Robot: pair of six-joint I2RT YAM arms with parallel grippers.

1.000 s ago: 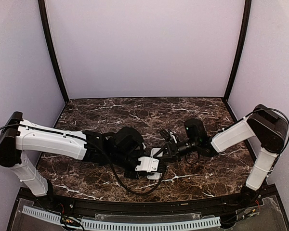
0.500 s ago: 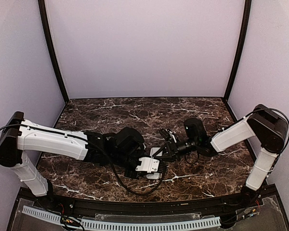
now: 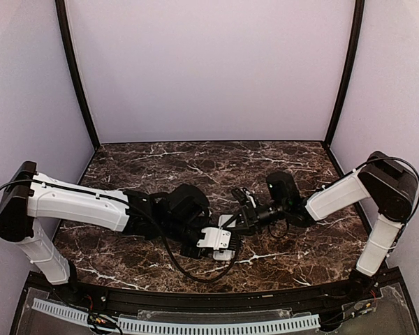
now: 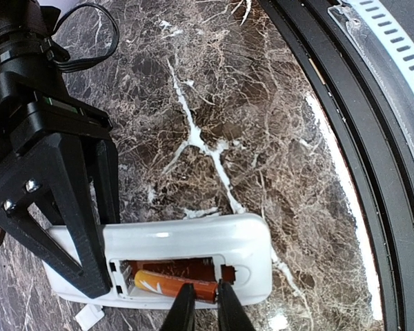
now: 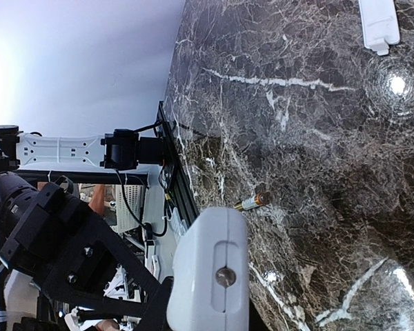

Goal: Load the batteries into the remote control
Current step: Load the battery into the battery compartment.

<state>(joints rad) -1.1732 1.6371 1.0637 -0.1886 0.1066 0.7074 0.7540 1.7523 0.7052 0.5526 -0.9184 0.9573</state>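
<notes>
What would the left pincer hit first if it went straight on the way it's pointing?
Most likely the orange battery lying in the remote control's open bay; the left pincer tips look almost on it.

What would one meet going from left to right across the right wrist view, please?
left arm's white link → remote control → loose battery → small white piece
</notes>
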